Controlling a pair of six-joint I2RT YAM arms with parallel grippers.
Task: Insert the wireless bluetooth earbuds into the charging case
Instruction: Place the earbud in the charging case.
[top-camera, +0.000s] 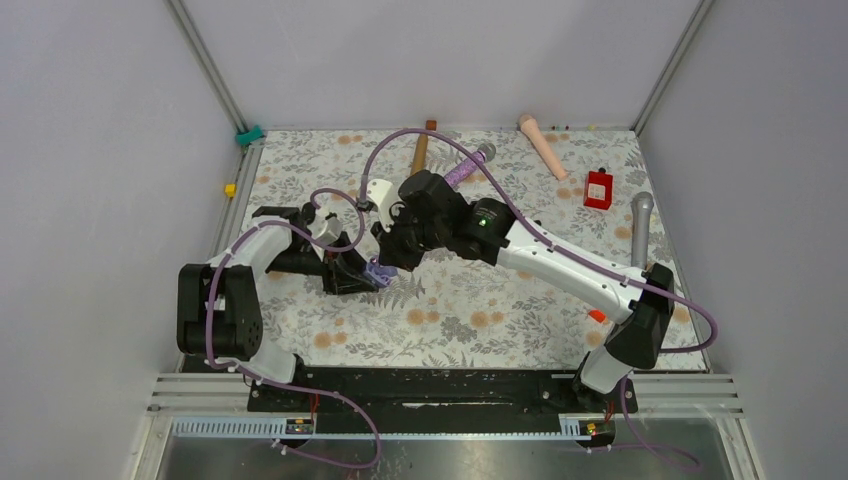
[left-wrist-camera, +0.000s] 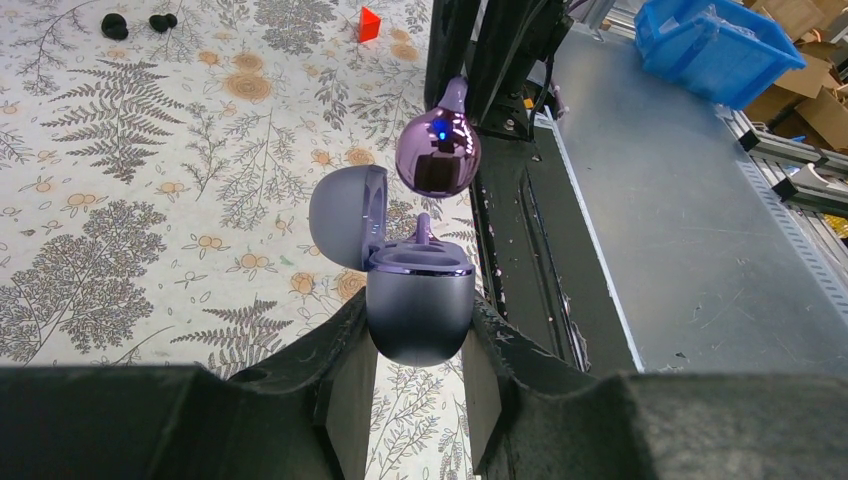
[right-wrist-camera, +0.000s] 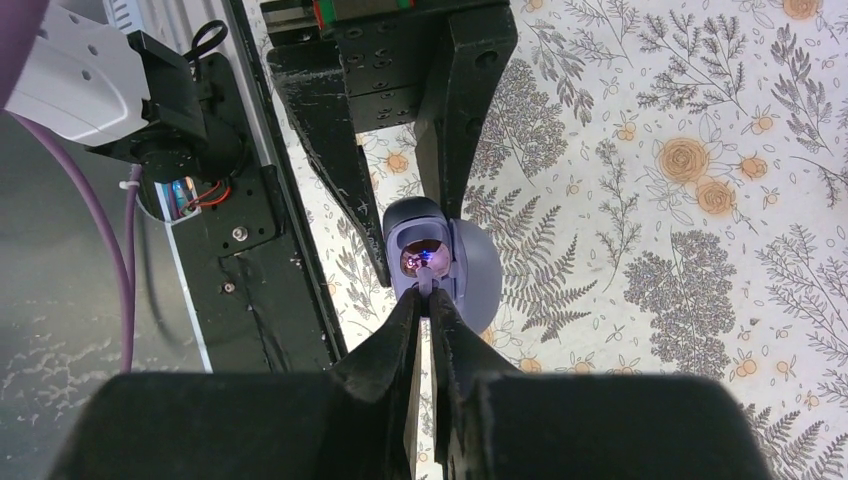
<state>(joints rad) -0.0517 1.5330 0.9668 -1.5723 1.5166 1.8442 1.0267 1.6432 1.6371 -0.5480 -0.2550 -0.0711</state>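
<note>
Lilac and glossy, one earbud (left-wrist-camera: 437, 155) hangs just above the open mouth of the charging case (left-wrist-camera: 418, 300), not touching it. The right gripper (right-wrist-camera: 427, 300) has its fingers pressed together on the bud's thin stem, with the rounded body pointing down at the case. The left gripper (left-wrist-camera: 418, 350) pinches the case's body from both sides and holds it upright off the flowered cloth (left-wrist-camera: 120, 200). The lid (left-wrist-camera: 345, 215) is tipped back on the case's left side as the left wrist view shows it.

Opening the case, picking up this bud and bringing it over the case look done. Lowering it into its pocket and letting go remain. From inside the case, at its far edge, a short lilac stub (left-wrist-camera: 423, 228) stands up. It may be a bud already seated, but I cannot tell for sure.

Well beyond the case, far across the cloth, lie two black buds (left-wrist-camera: 115, 25), and a small red block (left-wrist-camera: 368, 25) sits beyond it too. Whether the black buds belong in this case is not shown. The lid's closing, if wanted, is also not yet done.
</note>
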